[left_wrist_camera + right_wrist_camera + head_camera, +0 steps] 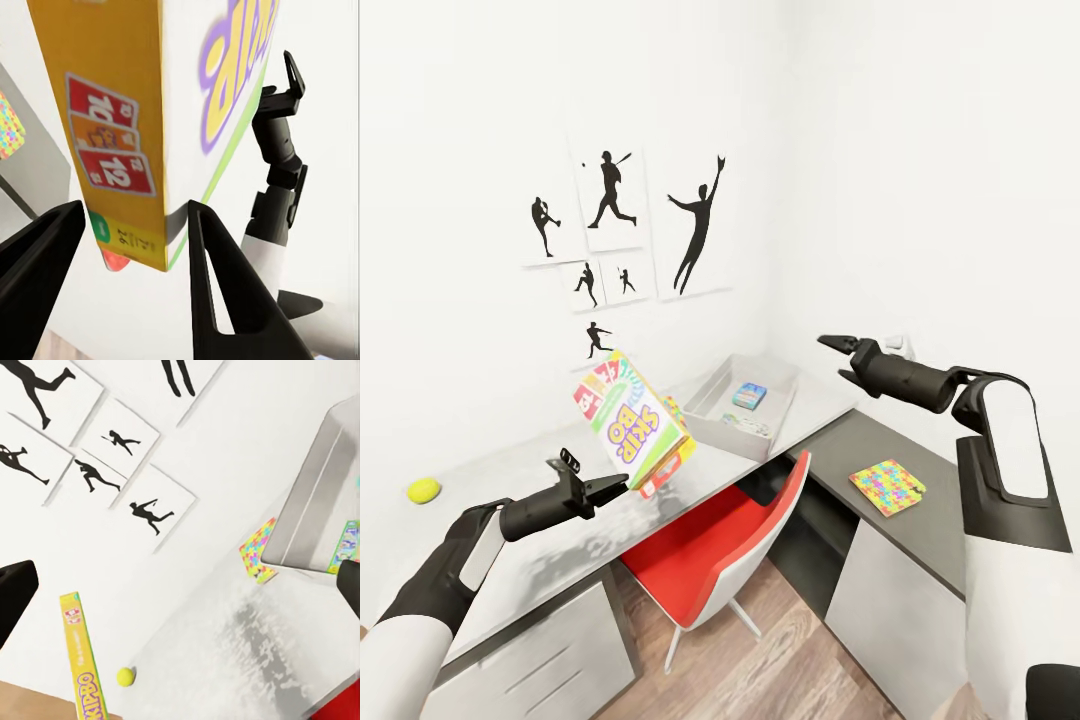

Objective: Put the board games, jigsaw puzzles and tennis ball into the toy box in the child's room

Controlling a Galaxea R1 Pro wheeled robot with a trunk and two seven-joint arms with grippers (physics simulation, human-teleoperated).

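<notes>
A yellow-green-red lettered board game [630, 420] hangs tilted over the pale table [520, 470]. Its lower end sits between the fingers of my left gripper [618, 485], which is closed on it; in the left wrist view the fingers press the box [127, 120] from both sides. The grey toy box [780, 400] stands at the table's far end with a pale blue game box [749, 395] inside. One jigsaw puzzle [887, 487] lies on the dark section, another [257, 551] beside the bin. The tennis ball [423, 490] rests far left. My right gripper [830, 342] hovers open above the corner.
A red chair [720, 540] with a white shell is tucked under the table's corner. White drawers [550, 650] front the pale section. Black athlete silhouettes [610, 200] hang on the wall behind. Wood floor [790, 660] shows below.
</notes>
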